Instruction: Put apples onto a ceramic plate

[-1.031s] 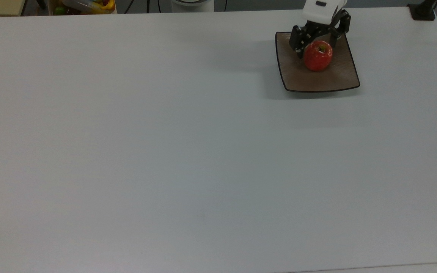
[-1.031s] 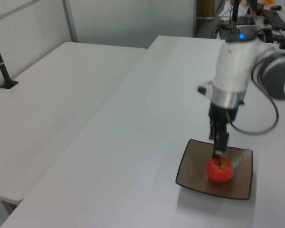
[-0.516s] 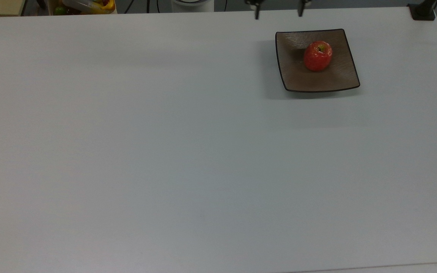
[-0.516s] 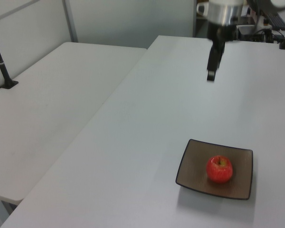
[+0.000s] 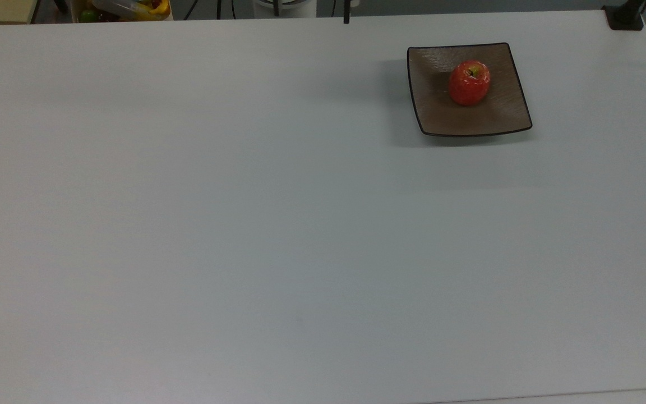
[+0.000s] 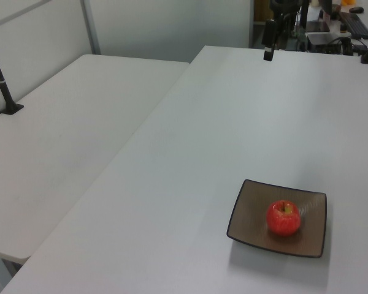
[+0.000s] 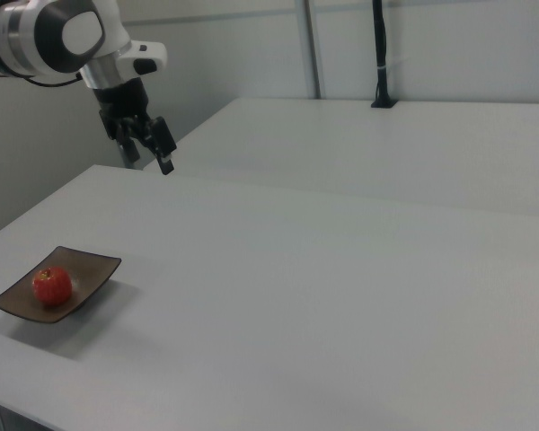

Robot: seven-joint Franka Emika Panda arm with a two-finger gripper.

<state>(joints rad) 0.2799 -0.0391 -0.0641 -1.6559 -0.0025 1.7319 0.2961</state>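
Observation:
A small glossy red apple (image 5: 469,83) rests alone on the square brown ceramic plate (image 5: 502,115) near the top view's upper right. The apple (image 6: 283,217) and plate (image 6: 248,217) show again at the left view's lower right, and the apple (image 7: 52,285) on the plate (image 7: 94,267) at the right view's lower left. My gripper (image 7: 149,153) hangs high above the table's far edge, well away from the plate, open and holding nothing. Its dark fingertips (image 5: 346,17) poke in at the top view's upper edge, and one finger (image 6: 268,41) shows near the left view's top.
A bin of colourful items (image 5: 127,8) stands past the table's top-left corner in the top view. A black post base (image 5: 624,17) sits at its top right. A second white table (image 6: 61,141) adjoins, with a black pole (image 6: 0,79).
My gripper let go of the apple, rose off the plate and drew back to the table's far edge, shifting to the top view's left. The apple stays on the plate.

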